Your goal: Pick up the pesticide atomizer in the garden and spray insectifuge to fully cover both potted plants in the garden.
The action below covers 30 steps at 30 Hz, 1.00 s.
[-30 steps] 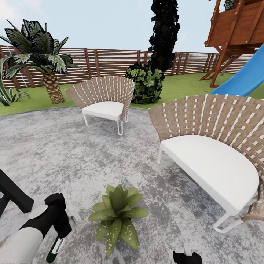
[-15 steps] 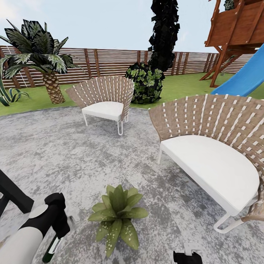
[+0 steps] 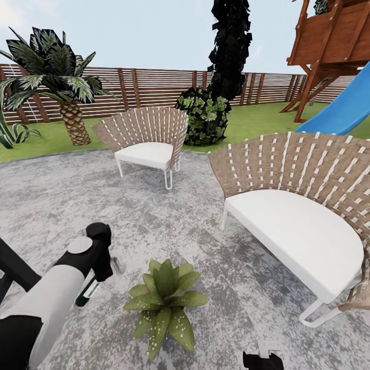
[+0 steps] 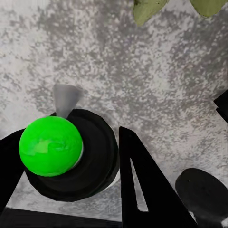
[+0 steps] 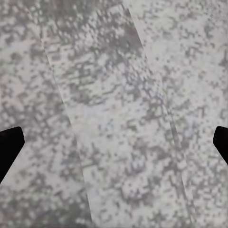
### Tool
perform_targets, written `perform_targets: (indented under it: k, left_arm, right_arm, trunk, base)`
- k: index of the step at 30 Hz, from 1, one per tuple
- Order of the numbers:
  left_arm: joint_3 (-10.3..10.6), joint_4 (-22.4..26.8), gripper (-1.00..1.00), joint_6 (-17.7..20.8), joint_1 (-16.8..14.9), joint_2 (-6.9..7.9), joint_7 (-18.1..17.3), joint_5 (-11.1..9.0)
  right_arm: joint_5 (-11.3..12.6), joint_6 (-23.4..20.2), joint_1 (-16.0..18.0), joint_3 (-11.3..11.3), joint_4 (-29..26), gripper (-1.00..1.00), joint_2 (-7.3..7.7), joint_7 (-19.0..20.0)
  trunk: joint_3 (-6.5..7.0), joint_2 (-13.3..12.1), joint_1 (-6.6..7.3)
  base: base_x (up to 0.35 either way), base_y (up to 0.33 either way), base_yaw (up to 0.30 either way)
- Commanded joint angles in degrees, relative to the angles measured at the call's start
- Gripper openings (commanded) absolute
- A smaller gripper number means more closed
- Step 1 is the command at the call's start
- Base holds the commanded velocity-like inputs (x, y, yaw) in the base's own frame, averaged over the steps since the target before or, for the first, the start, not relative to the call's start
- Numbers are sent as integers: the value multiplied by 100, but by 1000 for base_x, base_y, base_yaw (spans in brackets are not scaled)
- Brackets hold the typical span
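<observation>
Far left on the lawn stands a palm (image 3: 61, 77) in front of the fence (image 3: 154, 87). Lower down, the left gripper (image 3: 97, 272) hangs over the grey patio (image 3: 154, 221). It is closed around the bottle (image 3: 88, 292), which hangs down dark and slim with a white strip on its side. In the left wrist view the bottle (image 4: 76, 161) looks round and black from above, with a bright green ball on top (an odd thing, and I cannot say what it is). A black finger (image 4: 142, 185) presses right beside it.

Just to the right of the bottle sits the plant (image 3: 164, 300), low on the stone, with pale dots on its leaves. Its leaf tips peek into the left wrist view too.

The job now, I think, is to aim the spray at this plant. To do it well, the arm should bring the nozzle near the leaves, point it at the middle, and sweep so every leaf gets wet. The grip must stay tight so the bottle does not slip.

Behind the plant are a small chair (image 3: 146, 141) and a bush (image 3: 205, 115), and to the right a big chair (image 3: 303, 221). The right gripper (image 5: 114, 142) hangs spread wide over bare stone, holding nothing.

No words can be read on the white strip; it is too small.
</observation>
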State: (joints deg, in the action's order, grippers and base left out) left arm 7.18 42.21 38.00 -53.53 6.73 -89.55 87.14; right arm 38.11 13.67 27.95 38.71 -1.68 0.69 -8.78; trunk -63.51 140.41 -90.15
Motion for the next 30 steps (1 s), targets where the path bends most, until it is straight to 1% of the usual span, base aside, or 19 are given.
perform_targets:
  k: [1,3,4,6,8,9,12,14,15,17,20,25,30]
  left_arm:
    - [79,6,-100,59,-33,-88,-45,42]
    - [112,6,-100,59,-49,-245,-45,53]
    - [117,6,-100,59,-52,-288,-45,51]
    - [123,6,-100,53,-58,-354,-45,29]
    - [125,12,-100,-5,-60,-384,-45,2]
    - [122,11,-100,-71,-58,-382,-45,-3]
    - [93,10,-100,-479,-47,-335,-45,-18]
    - [84,13,-100,-583,-50,-303,-45,-22]
    - [76,15,-100,-632,-51,-234,-45,-30]
    - [78,15,-100,-648,-14,-201,-45,-104]
    - [78,11,-100,-651,28,-198,-45,-152]
    - [82,15,-100,-635,39,-219,-45,-162]
    - [69,15,-100,-643,52,-233,-45,-162]
  right_arm:
    - [39,4,0,49,-8,100,1,-25]
    - [39,4,0,49,-8,100,1,-22]
    - [39,4,0,49,-8,100,1,-22]
    - [39,4,0,49,-8,100,1,-21]
    - [39,4,0,49,-8,100,1,-21]
    - [39,4,0,49,-8,100,1,-22]
    - [39,4,0,49,-8,100,1,-26]
    - [39,4,0,49,-8,100,1,-27]
    - [39,4,0,49,-8,100,1,-27]
    - [39,4,0,49,-8,100,1,-27]
    - [39,4,0,53,-8,100,1,-27]
    - [39,4,0,56,-8,100,1,-27]
    - [39,5,0,51,-8,100,1,-27]
  trunk:
    - [-5,2,1]
    - [-5,2,1]
    - [-5,2,1]
    - [-5,2,1]
    - [-5,2,1]
    - [-5,2,1]
    - [-5,2,1]
    - [-5,2,1]
    - [-5,2,1]
    - [-5,2,1]
    - [-5,2,1]
    - [-5,2,1]
    - [-5,2,1]
  base:
    - [0,0,0]
    - [0,0,0]
    - [0,0,0]
    - [0,0,0]
    - [0,0,0]
    - [0,0,0]
    - [0,0,0]
    - [0,0,0]
    - [0,0,0]
    - [0,0,0]
    - [13,0,0]
    - [237,50,0]
    - [61,9,0]
